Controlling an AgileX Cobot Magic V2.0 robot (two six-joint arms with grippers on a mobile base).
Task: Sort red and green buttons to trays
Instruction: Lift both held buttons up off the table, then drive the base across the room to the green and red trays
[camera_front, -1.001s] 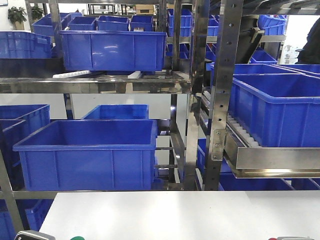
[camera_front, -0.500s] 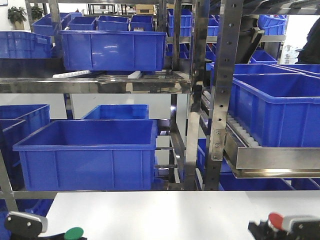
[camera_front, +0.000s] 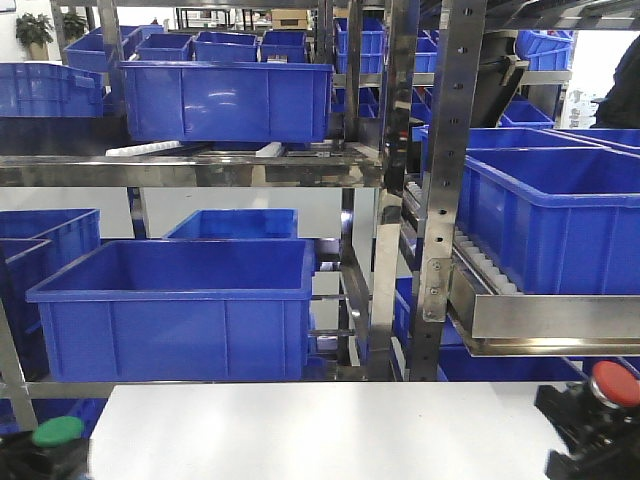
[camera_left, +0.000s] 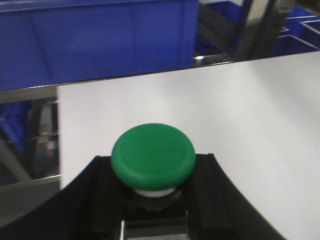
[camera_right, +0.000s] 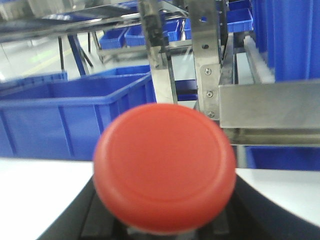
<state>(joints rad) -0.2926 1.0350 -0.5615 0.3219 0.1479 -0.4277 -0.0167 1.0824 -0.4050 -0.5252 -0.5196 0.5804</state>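
Progress: both pick-ups look done, both placements are left. Neither tray shows in any view, so no button can be counted as sorted.

Green button (camera_left: 153, 150): cap up, body seated between the black fingers (camera_left: 100, 200) of the left gripper (camera_left: 153, 165), which is clamped on it from both sides. In the front view it sits at the lower left corner, low, at the left edge of the white desk (camera_front: 330, 430). The wrist view is angled down onto the desk top.

Red button (camera_right: 164, 172): held in the right gripper (camera_right: 167, 202), dark fingers closed on the body under the cap, which fills the lower middle of the wrist frame. In the front view it is at the lower right edge, higher than the green one and clear of the desk. This wrist view looks out nearly level at the blue crates (camera_front: 180, 310) and steel racking (camera_front: 440, 200).

Judgement: both arms are spread to opposite sides and carrying. Next comes transport to trays somewhere out of frame.
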